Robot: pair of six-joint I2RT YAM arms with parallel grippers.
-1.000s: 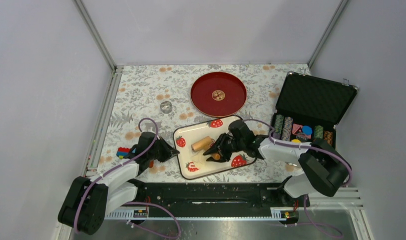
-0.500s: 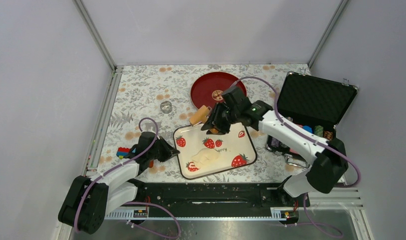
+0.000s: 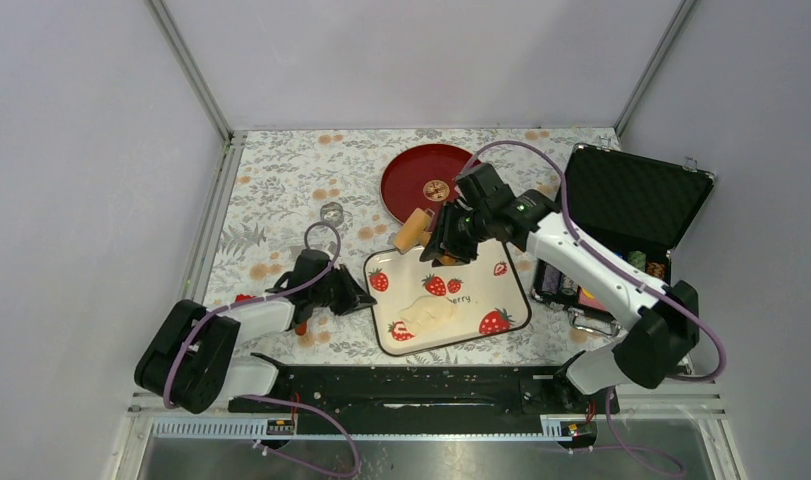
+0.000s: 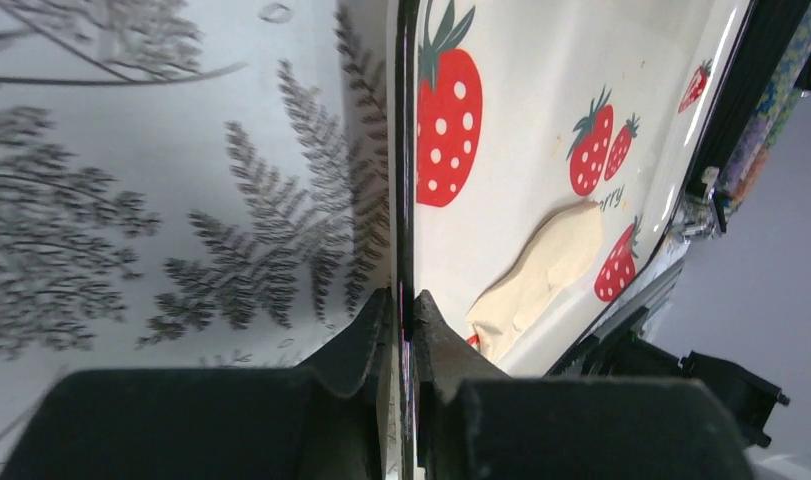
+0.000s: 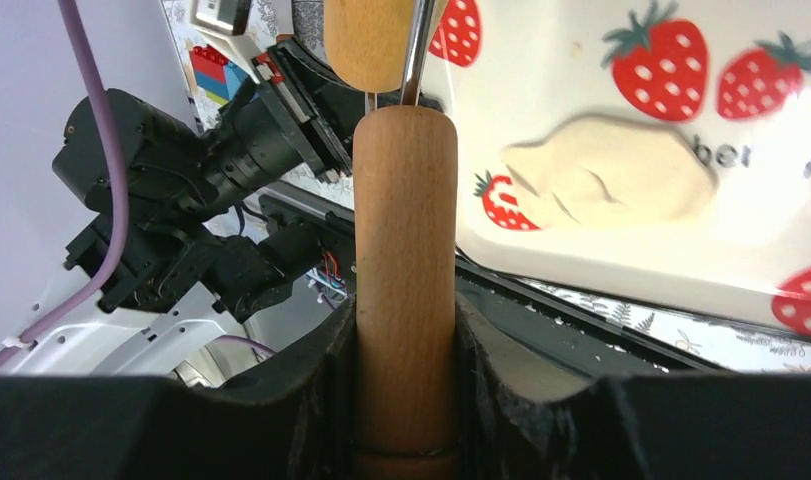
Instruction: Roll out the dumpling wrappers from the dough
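Observation:
The dough (image 3: 426,313) is a flattened off-white ragged patch on the strawberry tray (image 3: 501,300), near its front left. It also shows in the left wrist view (image 4: 541,275) and the right wrist view (image 5: 611,180). My left gripper (image 3: 356,297) is shut on the tray's left rim (image 4: 403,200). My right gripper (image 3: 443,245) is shut on the handle (image 5: 405,250) of the tan wooden roller (image 3: 413,230), held high over the tray's far edge, left of centre. No round dumpling wrappers are in view.
A red plate (image 3: 436,185) lies just behind the tray. A small metal ring cutter (image 3: 331,212) sits at the far left on the floral cloth. An open black case (image 3: 631,200) with poker chips stands at the right.
My right gripper lifted the roller off the tray towards its far edge, uncovering the dough. My left gripper then moved right with the tray's rim in it, shifting the tray right.

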